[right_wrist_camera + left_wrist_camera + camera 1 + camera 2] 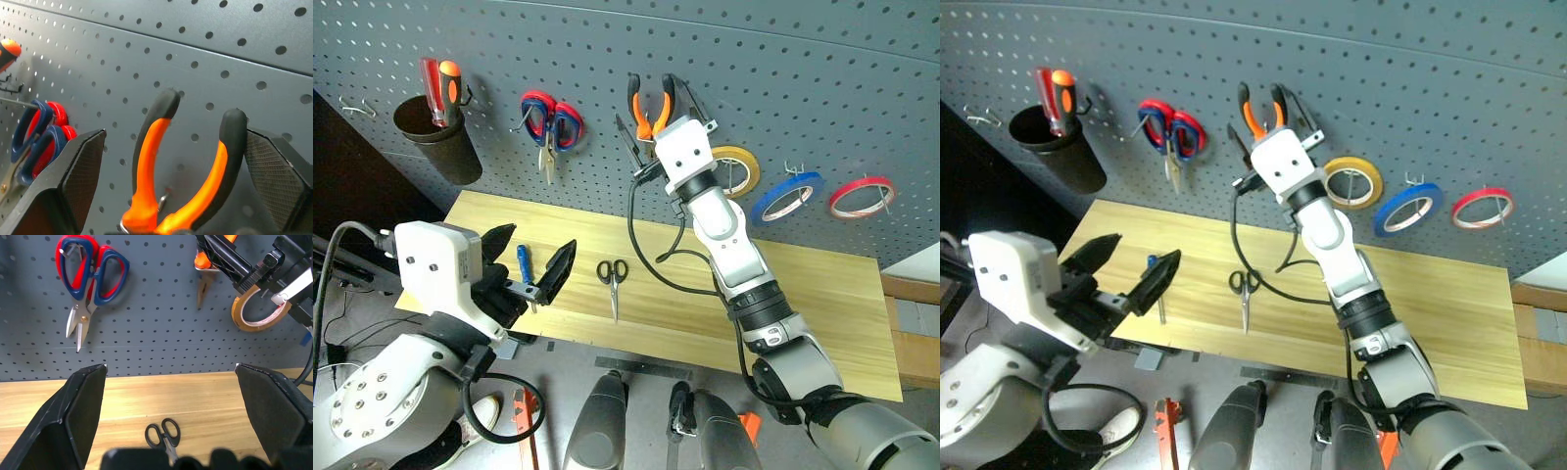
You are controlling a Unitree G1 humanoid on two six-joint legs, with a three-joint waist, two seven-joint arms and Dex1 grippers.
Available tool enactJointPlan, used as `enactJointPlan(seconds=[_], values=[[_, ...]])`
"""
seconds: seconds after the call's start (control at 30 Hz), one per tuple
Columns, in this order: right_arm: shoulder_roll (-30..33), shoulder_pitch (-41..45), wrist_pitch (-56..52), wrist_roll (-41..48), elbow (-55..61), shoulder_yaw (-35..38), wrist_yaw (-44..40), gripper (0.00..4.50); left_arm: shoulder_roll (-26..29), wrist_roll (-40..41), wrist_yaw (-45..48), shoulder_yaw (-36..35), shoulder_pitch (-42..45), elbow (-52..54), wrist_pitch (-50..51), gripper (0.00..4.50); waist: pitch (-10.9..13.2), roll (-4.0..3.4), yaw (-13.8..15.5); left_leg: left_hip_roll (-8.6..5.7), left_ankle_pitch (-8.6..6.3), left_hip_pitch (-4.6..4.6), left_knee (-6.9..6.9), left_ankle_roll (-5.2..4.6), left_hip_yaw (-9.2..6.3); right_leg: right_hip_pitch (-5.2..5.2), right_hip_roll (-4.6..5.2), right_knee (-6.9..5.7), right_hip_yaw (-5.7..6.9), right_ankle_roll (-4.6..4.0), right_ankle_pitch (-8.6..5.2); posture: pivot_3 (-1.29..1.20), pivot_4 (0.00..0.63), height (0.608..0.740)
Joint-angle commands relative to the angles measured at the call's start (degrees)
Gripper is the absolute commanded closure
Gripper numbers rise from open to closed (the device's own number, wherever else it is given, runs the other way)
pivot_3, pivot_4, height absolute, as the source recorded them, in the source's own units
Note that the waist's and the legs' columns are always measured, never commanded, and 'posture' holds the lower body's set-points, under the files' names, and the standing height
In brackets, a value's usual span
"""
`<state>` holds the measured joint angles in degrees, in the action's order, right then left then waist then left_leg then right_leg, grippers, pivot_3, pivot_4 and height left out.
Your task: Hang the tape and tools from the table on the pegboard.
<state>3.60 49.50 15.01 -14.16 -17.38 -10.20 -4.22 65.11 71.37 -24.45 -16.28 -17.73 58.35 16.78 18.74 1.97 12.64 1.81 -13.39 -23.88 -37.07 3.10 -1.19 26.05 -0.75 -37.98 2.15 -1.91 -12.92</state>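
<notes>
Orange-and-black pliers (151,161) hang handles-up on the dark grey pegboard (803,78). My right gripper (656,113) stands open around them, one finger on each side of the handles. The blue tape (766,208) hangs on a hook to the right of that arm. Small black scissors (613,274) lie mid-table on the light-wood table (822,294). The short blue-handled screwdriver (523,262) lies near the table's left end. My left gripper (540,240) hovers open and empty above the screwdriver, pointing at the board.
On the board hang a yellow tape roll (742,155), a red tape roll (862,196), red-and-blue scissors (551,122), and a black cup (440,147) holding red and orange screwdrivers. A bare hook (357,108) sits far left. My right arm's black cable (641,250) loops over the table.
</notes>
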Motion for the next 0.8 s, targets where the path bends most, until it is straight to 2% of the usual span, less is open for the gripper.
enactJointPlan(seconds=[0.03, 0.13, 0.23, 0.3, 0.43, 0.6, 0.67, 0.8], values=[[2.3, -2.3, -1.6, 3.2, 6.9, 1.6, -4.1, 0.08, -0.6, -1.7, 0.2, -0.3, 0.6, 1.7, 0.3, 0.00, 0.0, 0.01, 0.0, 0.00, 0.02, 0.00, 0.00, 0.00, -0.02, -0.02, 0.00, 0.00, 0.01, 0.00, 0.00, 0.38, 0.259, 0.740], [5.0, -4.7, -6.9, 8.4, 14.6, 3.1, -9.7, 0.08, -1.6, -3.6, -0.3, 0.1, 1.1, 1.7, 2.8, 0.00, 0.0, 0.00, -0.1, 0.00, 0.06, 0.03, -0.02, -0.03, -0.04, -0.06, 0.00, 0.00, 0.03, 0.01, 0.00, 0.36, 0.263, 0.740], [8.6, -7.2, -14.2, 12.7, 23.8, 4.5, -14.8, 0.08, -5.8, -5.0, -5.4, 1.5, 0.7, 1.1, 6.3, 0.00, 0.0, 0.00, -0.2, 0.01, 0.09, 0.03, -0.02, -0.04, -0.06, -0.07, 0.00, -0.01, 0.04, 0.01, 0.00, 0.33, 0.269, 0.740], [11.1, -9.2, -20.3, 15.5, 29.8, 4.8, -17.9, 0.08, -8.5, -9.3, -7.4, 2.5, -0.5, 0.6, 9.1, 0.00, 0.0, 0.01, -0.5, 0.03, 0.09, 0.08, -0.03, -0.06, -0.09, -0.13, 0.00, 0.00, 0.06, 0.01, 0.00, 0.29, 0.272, 0.740], [18.7, -18.0, -36.7, 23.6, 46.4, 6.9, -24.2, 0.08, -18.4, -23.0, -14.0, 10.5, -0.3, -3.4, 14.3, 0.00, -0.1, -0.11, -0.7, 0.00, 0.05, 0.23, -0.02, -0.12, -0.12, -0.36, 0.03, 0.07, 0.07, 0.02, 0.00, 0.25, 0.273, 0.740], [24.1, -27.7, -46.4, 29.4, 56.9, 8.8, -27.0, 0.08, -26.8, -33.5, -8.8, 18.6, 6.0, -11.8, 16.1, 0.00, -0.2, -0.23, -1.9, 0.01, 0.08, 0.54, -0.05, -0.32, -0.13, -0.65, 0.03, 0.04, 0.13, 0.00, 0.01, 0.19, 0.273, 0.740], [26.6, -31.4, -47.7, 30.6, 59.4, 9.1, -28.5, 0.08, -29.8, -36.2, -5.4, 21.2, 9.1, -16.3, 16.6, 0.00, -0.3, -0.31, -2.4, 0.02, 0.10, 0.95, 0.00, -0.34, -0.07, -1.04, 0.03, 0.02, 0.13, -0.01, 0.00, 0.17, 0.269, 0.740], [30.8, -37.7, -49.0, 32.0, 61.3, 8.6, -31.2, 0.08, -34.6, -40.2, 2.3, 24.4, 16.1, -26.3, 17.2, 0.00, -0.7, -0.37, -4.0, -0.02, 0.24, 0.97, -0.02, -0.50, 0.04, -1.08, 0.09, 0.02, 0.10, 0.03, 0.08, 0.12, 0.258, 0.740]])
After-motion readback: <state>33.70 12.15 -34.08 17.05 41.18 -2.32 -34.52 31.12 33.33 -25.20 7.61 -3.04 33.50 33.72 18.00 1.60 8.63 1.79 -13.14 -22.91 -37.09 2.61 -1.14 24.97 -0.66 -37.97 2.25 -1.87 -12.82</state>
